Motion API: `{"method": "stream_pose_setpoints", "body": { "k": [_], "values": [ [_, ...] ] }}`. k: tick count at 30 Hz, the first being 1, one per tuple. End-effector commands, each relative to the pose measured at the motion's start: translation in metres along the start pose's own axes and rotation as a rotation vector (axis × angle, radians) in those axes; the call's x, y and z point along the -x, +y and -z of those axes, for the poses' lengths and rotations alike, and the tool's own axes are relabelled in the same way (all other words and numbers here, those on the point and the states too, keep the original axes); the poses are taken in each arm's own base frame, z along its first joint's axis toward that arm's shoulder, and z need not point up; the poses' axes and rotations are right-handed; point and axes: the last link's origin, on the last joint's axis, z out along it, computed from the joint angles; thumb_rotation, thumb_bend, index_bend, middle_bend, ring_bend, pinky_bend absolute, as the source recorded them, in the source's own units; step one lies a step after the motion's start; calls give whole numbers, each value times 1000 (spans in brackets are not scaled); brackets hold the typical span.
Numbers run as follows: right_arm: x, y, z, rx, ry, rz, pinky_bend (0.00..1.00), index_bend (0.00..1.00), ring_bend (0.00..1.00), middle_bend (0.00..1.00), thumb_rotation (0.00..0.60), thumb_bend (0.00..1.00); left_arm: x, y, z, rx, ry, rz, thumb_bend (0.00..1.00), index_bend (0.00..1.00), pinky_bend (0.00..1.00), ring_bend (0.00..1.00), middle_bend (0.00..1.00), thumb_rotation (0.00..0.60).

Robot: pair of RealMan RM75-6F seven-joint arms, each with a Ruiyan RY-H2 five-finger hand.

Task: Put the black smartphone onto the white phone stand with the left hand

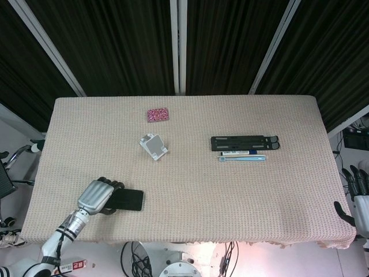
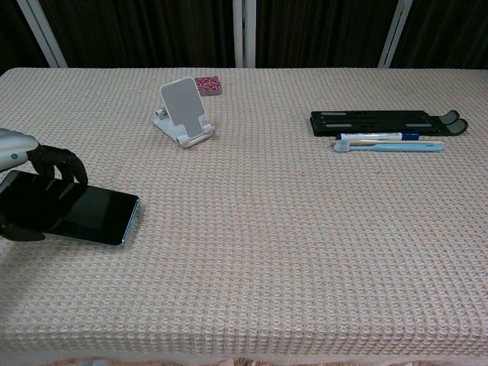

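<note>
At the near left corner of the table (image 1: 242, 121), my left hand (image 1: 97, 196) has its fingers wrapped over one end of the black phone (image 2: 80, 214), which looks barely raised. The white stand (image 2: 181, 111) sits empty, well apart toward the far side (upright, back plate facing me). So I judge the grasp done; carrying and seating remain, and my right hand (image 1: 358, 195) hangs off the table's right edge with its fingers apart, holding nothing.

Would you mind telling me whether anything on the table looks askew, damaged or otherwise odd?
Nothing stands out. The left hand grips the phone near the table's front-left corner, and the white stand sits upright and intact, apart from it.
</note>
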Motion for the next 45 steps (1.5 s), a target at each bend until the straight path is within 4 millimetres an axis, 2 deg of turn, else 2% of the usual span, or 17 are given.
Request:
{"method": "stream_pose_setpoints", "body": {
  "k": [1, 4, 9, 16, 22, 26, 36, 45],
  "values": [
    [0, 0, 0, 1, -1, 0, 0, 0, 0, 0, 600, 227, -2, 0, -1, 3, 5, 10, 384, 572, 319, 499, 574, 600],
    [1, 1, 1, 5, -2, 0, 0, 0, 0, 0, 600, 227, -6, 0, -2, 7, 12, 45, 390, 575, 319, 504, 576, 600],
    [-2, 3, 1, 9, 8, 0, 0, 0, 0, 0, 600, 227, -27, -5, -5, 15, 59, 39, 401, 576, 318, 508, 578, 600],
    [-6, 3, 3, 10, 32, -5, 0, 0, 0, 0, 600, 227, -84, -17, -20, -14, 190, -138, 391, 588, 318, 508, 578, 600],
    [-7, 2, 4, 9, 38, -2, 0, 0, 0, 0, 600, 228, -127, -11, -43, 10, 219, -301, 392, 595, 319, 508, 579, 600],
    [-9, 1, 7, 10, 52, -6, 0, 0, 0, 0, 600, 226, -153, 3, -58, 65, 201, -439, 395, 600, 318, 508, 580, 600],
    [-9, 3, 10, 20, 59, -8, 0, 0, 0, 0, 600, 228, -180, 36, -97, 174, 126, -597, 401, 604, 317, 508, 582, 600],
    [-12, 2, 8, 23, 61, 3, 0, 0, 0, 0, 600, 230, -190, 62, -130, 227, 82, -672, 417, 610, 316, 508, 583, 600]
  ]
}}
